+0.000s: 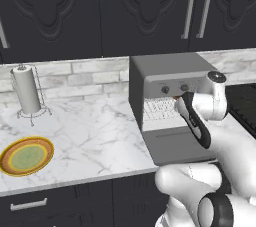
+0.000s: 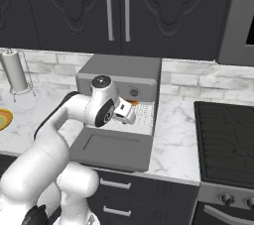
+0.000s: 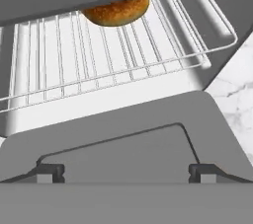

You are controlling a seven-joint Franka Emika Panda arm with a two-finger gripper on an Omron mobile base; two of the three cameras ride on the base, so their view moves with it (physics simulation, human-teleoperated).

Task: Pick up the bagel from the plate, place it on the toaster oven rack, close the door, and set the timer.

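The brown-orange bagel (image 3: pixel 116 11) lies on the far part of the toaster oven rack (image 3: pixel 99 70), half hidden under the oven's top edge. Below the rack, the grey door (image 3: pixel 123 124) hangs open and flat. My gripper (image 3: pixel 126 172) is open and holds nothing; it hovers over the door, just in front of the oven mouth. From the base I see the gripper (image 1: pixel 181 102) (image 2: pixel 130 115) at the opening, above the door (image 1: pixel 175 146) (image 2: pixel 111 147). A sliver of the bagel (image 2: pixel 133 102) shows past the hand. The plate (image 1: pixel 49 153) sits bare on the counter's left.
Two knobs (image 1: pixel 165 90) sit on the oven's front panel above the opening. A paper towel holder (image 1: pixel 26 91) stands at the back left of the marble counter. A black stovetop (image 2: pixel 225 135) lies right of the oven. Dark cabinets hang above.
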